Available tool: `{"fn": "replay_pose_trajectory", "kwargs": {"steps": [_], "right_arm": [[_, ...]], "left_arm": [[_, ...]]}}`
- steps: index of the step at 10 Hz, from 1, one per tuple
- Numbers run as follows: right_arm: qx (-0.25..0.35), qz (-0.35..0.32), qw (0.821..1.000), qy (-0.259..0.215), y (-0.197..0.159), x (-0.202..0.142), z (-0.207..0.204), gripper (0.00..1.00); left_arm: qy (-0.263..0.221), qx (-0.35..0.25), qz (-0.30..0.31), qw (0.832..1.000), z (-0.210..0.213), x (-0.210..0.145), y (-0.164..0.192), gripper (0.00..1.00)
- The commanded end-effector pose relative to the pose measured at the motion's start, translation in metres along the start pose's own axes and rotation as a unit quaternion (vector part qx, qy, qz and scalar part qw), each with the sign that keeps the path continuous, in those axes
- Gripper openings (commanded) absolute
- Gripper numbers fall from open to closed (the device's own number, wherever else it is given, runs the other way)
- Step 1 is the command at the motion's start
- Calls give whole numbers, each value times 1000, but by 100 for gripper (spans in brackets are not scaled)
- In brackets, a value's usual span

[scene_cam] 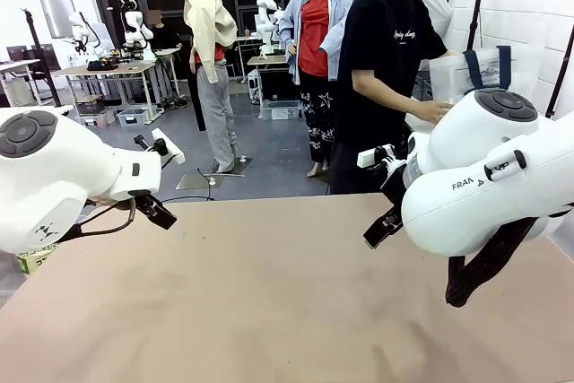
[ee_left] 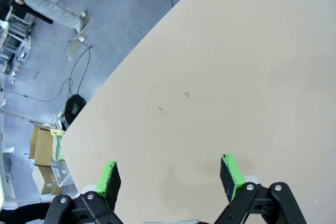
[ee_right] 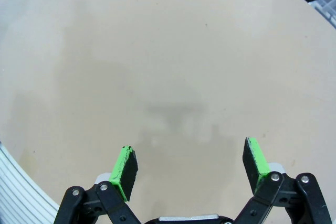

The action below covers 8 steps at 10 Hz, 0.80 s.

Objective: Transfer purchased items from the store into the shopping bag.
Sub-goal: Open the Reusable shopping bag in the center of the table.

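Upper right of the front view: a person at the far side of the table (scene_cam: 269,293) holds up the shopping bag (scene_cam: 480,71), one hand (scene_cam: 434,112) at its lower left edge. The bag is off the tabletop and close behind the right arm, which overlaps its lower edge in view. We see a translucent clear plastic tote, with a navy blue strap (scene_cam: 504,65) running down its face and dark lettering beside it. Whatever it may hold, we cannot make out. We judge it light, soft and slick: thin film that will sag and fold shut unless its mouth is kept open. The straps or the top rim therefore look the surest places to take hold, not the smooth sides. In the lower part of each wrist view, the left gripper (ee_left: 169,172) and the right gripper (ee_right: 190,160) hang over bare tabletop, green pads spread wide, nothing between them.
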State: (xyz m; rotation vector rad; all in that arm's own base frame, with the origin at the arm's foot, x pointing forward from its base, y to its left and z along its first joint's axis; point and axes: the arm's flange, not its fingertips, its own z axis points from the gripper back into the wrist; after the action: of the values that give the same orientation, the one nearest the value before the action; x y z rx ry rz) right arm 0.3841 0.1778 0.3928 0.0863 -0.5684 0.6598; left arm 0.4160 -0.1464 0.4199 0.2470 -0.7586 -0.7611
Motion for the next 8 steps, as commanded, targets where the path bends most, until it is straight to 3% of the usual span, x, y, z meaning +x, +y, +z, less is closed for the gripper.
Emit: {"fn": "replay_pose_trajectory", "kwargs": {"steps": [1,8], "right_arm": [[0,-3,1000,0,0,0,0,100],[0,-3,1000,0,0,0,0,100]], "left_arm": [[-1,-4,5,1000,3,-1,2,100],[-1,-4,5,1000,3,-1,2,100]]}}
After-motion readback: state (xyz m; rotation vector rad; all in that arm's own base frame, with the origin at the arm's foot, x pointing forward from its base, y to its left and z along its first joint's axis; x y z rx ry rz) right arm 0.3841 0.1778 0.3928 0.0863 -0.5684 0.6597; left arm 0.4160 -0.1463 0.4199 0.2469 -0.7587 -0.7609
